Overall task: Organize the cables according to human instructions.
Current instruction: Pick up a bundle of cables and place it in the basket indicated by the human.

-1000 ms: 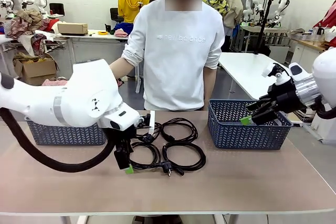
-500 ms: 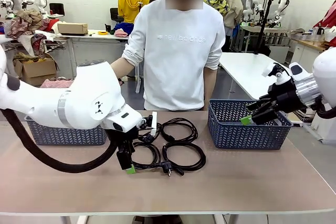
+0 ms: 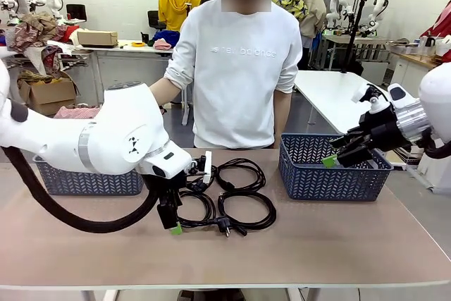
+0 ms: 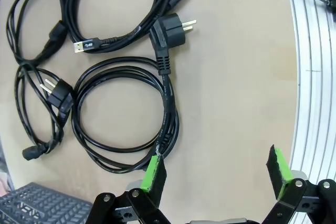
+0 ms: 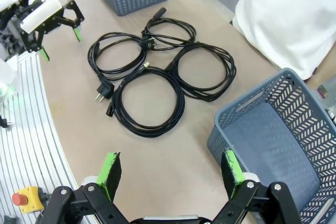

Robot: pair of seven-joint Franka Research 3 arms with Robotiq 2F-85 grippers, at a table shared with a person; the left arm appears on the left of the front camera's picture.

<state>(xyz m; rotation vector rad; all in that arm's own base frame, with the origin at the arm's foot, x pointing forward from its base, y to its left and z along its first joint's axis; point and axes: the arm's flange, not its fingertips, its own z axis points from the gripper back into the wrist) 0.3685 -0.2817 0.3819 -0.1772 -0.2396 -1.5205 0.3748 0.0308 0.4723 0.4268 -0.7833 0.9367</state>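
Note:
Several black cables [image 3: 227, 182] lie coiled side by side at the middle of the table, in front of the person. My left gripper [image 3: 173, 225] hangs open just above the front left coil, fingers pointing down. In the left wrist view that coil [image 4: 170, 119] lies just beyond one green pad [image 4: 155, 174], and its round plug [image 4: 170, 30] points to the right. The left gripper [image 4: 216, 171] holds nothing. My right gripper [image 3: 331, 161] hovers open over the right basket [image 3: 331, 181], apart from the cables [image 5: 180, 103]. The right gripper [image 5: 170, 169] is empty.
A second dark basket [image 3: 88, 181] stands at the table's left, partly behind my left arm. The person [image 3: 236, 75] stands at the far edge, hands hidden. The table's front metal rim [image 4: 310, 66] runs close to the left gripper.
My left arm has shifted slightly to the right and its gripper has settled a little lower over the front left coil. The right arm and the cables have not moved.

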